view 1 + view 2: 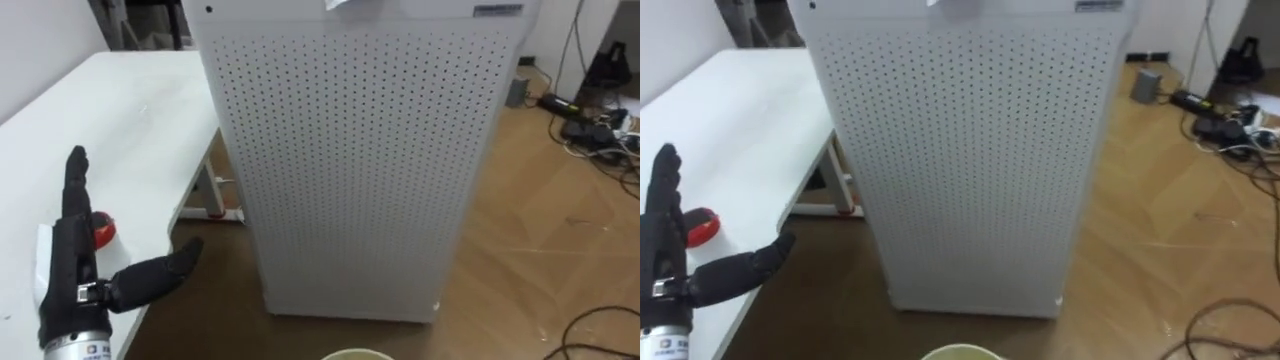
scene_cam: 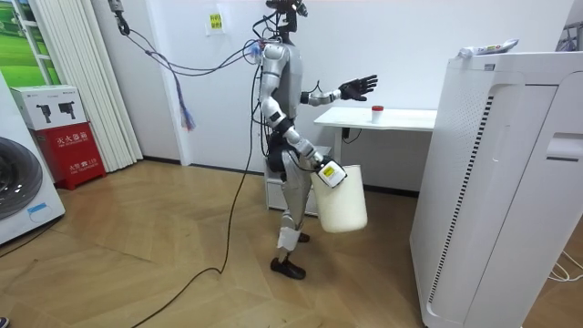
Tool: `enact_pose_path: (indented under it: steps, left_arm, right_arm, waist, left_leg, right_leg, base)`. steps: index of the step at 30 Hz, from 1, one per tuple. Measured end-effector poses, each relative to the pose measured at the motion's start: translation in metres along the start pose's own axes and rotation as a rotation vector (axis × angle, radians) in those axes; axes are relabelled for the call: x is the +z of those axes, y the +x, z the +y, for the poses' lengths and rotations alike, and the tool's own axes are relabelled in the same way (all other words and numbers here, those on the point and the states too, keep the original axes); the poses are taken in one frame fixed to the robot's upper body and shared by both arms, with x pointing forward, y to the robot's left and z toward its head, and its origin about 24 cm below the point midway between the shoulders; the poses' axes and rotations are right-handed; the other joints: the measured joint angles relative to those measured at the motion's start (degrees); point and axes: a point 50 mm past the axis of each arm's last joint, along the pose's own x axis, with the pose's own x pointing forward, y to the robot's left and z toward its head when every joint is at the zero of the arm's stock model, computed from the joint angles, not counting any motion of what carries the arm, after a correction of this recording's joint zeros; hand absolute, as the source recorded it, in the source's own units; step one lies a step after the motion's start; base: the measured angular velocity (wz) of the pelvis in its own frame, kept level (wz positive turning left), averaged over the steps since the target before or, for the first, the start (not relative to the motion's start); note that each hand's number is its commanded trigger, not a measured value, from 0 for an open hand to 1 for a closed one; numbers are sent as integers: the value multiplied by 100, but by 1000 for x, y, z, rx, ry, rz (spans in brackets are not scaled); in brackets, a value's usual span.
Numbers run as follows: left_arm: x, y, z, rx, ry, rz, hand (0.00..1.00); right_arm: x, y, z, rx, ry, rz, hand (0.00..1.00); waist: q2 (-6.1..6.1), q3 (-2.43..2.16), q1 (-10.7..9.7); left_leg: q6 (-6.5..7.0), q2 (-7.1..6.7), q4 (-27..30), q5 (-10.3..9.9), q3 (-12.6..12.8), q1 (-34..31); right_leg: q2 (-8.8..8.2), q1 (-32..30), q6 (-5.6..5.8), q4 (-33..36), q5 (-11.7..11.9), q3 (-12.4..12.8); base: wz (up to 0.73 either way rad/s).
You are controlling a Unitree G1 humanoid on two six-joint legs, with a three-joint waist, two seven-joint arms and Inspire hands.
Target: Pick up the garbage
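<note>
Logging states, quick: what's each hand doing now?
Left hand: open, holding nothing.
Right hand: closed, holding the bucket.

The garbage (image 2: 375, 113) was a small pale container with a red cap, standing upright on the white table (image 2: 410, 119) near its edge; in the eye views its red top peeped out just behind the left hand (image 1: 72, 270). The white bucket (image 2: 340, 199) hung upright from the right hand (image 2: 321, 166) beside the robot's thigh, clear of the floor
</note>
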Motion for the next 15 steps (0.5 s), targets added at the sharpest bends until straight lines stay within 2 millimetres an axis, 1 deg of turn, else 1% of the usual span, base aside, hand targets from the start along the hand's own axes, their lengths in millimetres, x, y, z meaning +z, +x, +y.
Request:
enact_pose_path:
  steps: [2,3,4,6,10,11,12,13,14,15]
  left_arm:
    - [-2,-2,0,3,8,9,0]
    - [-3,-3,0,2,14,17,0]
    - [-3,-3,0,1,15,19,0]
    - [-3,-3,1,13,15,19,0]
    - [-2,-3,2,34,12,12,0]
    - [-1,-3,2,40,11,9,0]
    - [-1,-3,3,43,11,9,0]
    - [-1,-3,3,44,11,8,0]
    - [0,-3,3,46,10,4,0]
    - [1,-3,3,47,9,2,0]
  right_arm:
    - [1,0,-1,-4,-2,-9,100]
    - [2,0,-2,-6,1,-11,100]
    - [1,0,-3,-8,3,-11,100]
    - [0,-1,-1,-1,5,-7,100]
    - [0,-1,-1,8,5,-7,100]
    - [-1,-1,-1,7,6,-4,100]
    - [-3,-2,0,7,6,-2,100]
    - [-3,-2,0,6,5,-3,100]
    - [-4,-3,0,7,6,-4,100]
    - [-5,-4,0,7,4,-3,100]
  waist:
    - [-56,23,19]
    - [-69,19,33]
    - [-67,19,24]
    - [-56,13,-2]
    - [-1,-26,-2]
    - [18,-40,2]
    - [40,-65,2]
    - [49,-73,2]
    - [52,-92,2]
    - [53,-93,1]
  left_leg:
    - [1,1,6,6,0,-6]
    - [1,-9,21,5,0,-42]
    - [2,-12,26,5,0,-58]
    - [6,-11,-13,2,42,-63]
    - [13,-29,-88,5,50,-38]
    - [20,-31,-105,9,57,-26]
    - [26,-32,-146,19,59,-8]
    - [29,-33,-170,26,60,2]
    - [36,-41,-211,56,68,39]
    - [37,-52,-247,76,73,81]
  right_leg:
    - [6,147,-5,-193,-28,-156]
    - [11,223,-22,-350,-34,-251]
    - [14,255,-44,-413,-29,-295]
    - [14,295,-25,-520,-37,-303]
    - [22,315,-1,-583,-21,-293]
    - [21,325,0,-598,-19,-291]
    - [22,344,4,-648,-13,-297]
    - [21,351,5,-668,-9,-299]
    - [13,369,6,-668,-5,-300]
    - [2,408,7,-679,-4,-300]
  base:
    - [27]
    - [15]
    - [16]
    - [10]
    - [0]
    - [0]
    - [0]
    - [0]
    - [0]
    - [0]
